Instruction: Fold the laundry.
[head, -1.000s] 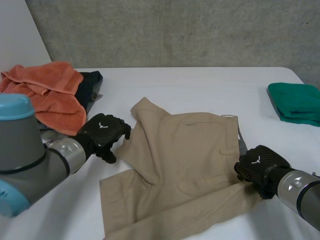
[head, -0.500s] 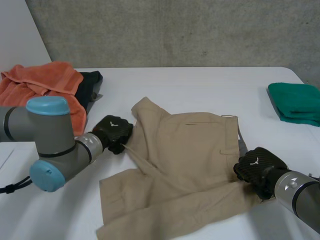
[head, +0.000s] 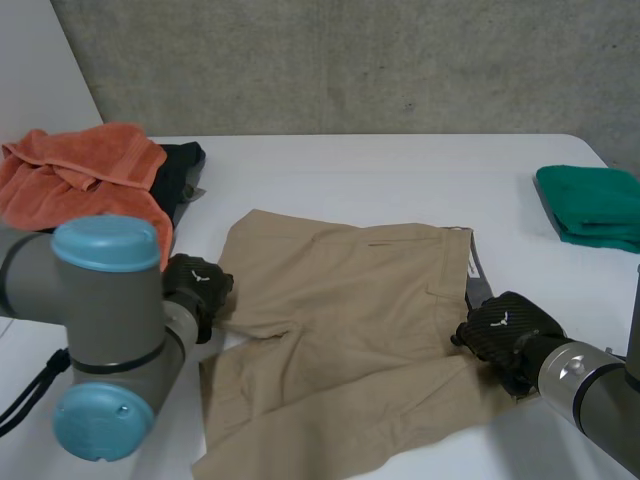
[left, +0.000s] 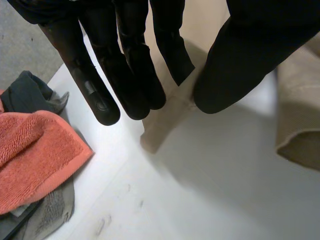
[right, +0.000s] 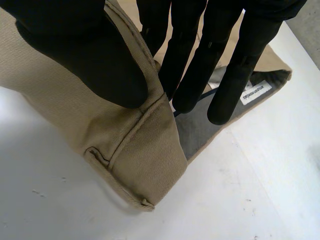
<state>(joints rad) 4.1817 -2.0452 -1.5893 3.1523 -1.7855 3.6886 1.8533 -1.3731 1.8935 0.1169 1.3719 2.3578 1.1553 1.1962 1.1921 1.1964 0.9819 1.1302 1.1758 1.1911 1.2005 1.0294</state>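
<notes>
Pinching shorts' (head: 350, 300) ends, left fingers (left: 170, 50) face right fingers (right: 190, 70).

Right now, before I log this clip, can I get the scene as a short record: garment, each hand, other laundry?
garment: tan shorts, mostly spread on the white table
left hand: pinches a leg-end corner between fingers and thumb
right hand: pinches the waistband, thumb on top
other laundry: orange towel heaped with a dark garment, far left; folded green cloth, far right
</notes>
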